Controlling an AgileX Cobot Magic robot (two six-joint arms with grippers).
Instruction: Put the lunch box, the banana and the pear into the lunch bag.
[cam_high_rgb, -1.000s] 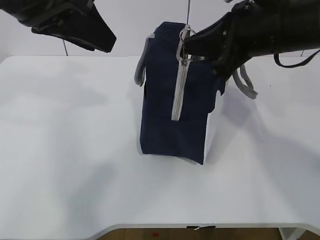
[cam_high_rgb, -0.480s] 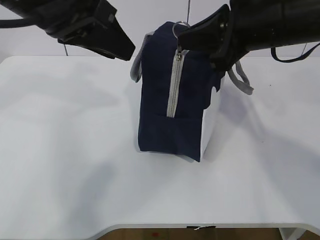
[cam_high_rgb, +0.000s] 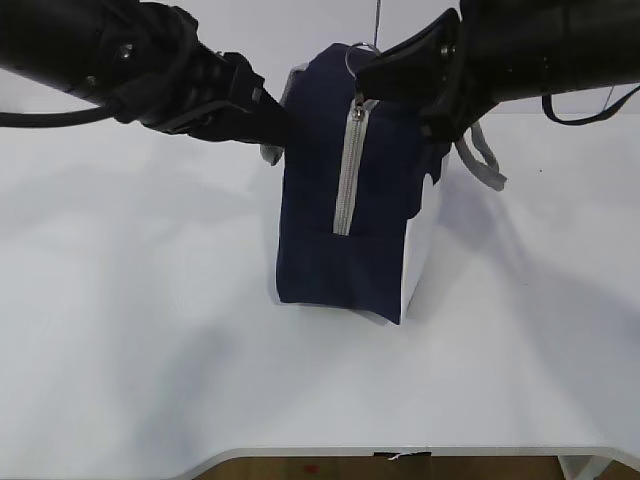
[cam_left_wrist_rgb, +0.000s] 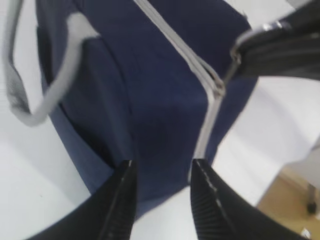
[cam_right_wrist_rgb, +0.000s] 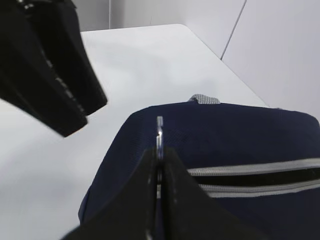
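The navy-blue lunch bag (cam_high_rgb: 345, 200) stands upright in the middle of the white table (cam_high_rgb: 130, 300), its grey zipper band (cam_high_rgb: 346, 170) facing me. My right gripper (cam_high_rgb: 362, 80) is shut on the ring zipper pull (cam_right_wrist_rgb: 159, 131) at the bag's top end. My left gripper (cam_high_rgb: 283, 125) is open, its tips touching or almost touching the bag's upper left side, next to a grey strap handle (cam_left_wrist_rgb: 30, 107). In the left wrist view the open fingers (cam_left_wrist_rgb: 120, 200) frame the bag's end (cam_left_wrist_rgb: 160, 125). The lunch box, banana and pear are out of view.
The other grey strap handle (cam_high_rgb: 485, 165) hangs off the bag's right side. The white side panel (cam_high_rgb: 420, 260) faces right. The table's front edge (cam_high_rgb: 400, 452) runs along the bottom.
My left arm has come down and to the right, from above the table's back left to the bag's upper left side. The bag shifted slightly left earlier; my right gripper keeps its hold.
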